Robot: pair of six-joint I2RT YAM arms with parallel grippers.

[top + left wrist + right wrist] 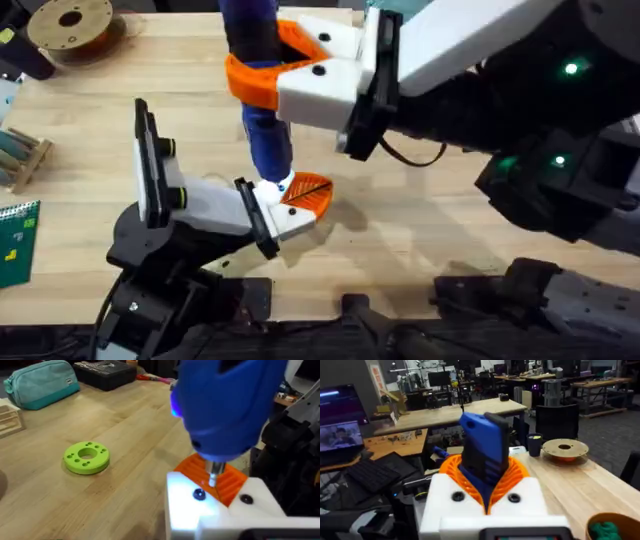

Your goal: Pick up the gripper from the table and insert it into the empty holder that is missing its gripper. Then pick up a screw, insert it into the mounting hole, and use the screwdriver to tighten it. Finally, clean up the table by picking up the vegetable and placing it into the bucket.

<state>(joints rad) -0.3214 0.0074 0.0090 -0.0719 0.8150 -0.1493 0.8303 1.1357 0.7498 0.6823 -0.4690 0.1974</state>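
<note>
Right gripper (300, 70): white fingers with orange ribbed pads clamped on the blue pen-shaped electric screwdriver (262, 110), held upright for driving.
Tip: off the dark screw beside the orange plastic wedge fingertip (308, 193), not seated in the white angular holder block (200, 505).
Left gripper (300, 205): opening unclear; apparently presented steady as the workpiece.

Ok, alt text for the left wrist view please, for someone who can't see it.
A blue screwdriver points its thin metal tip down at the left gripper's white finger block, beside a dark screw and an orange ribbed pad. A lime-green ring lies on the wooden table, with a teal pouch farther back.
</note>
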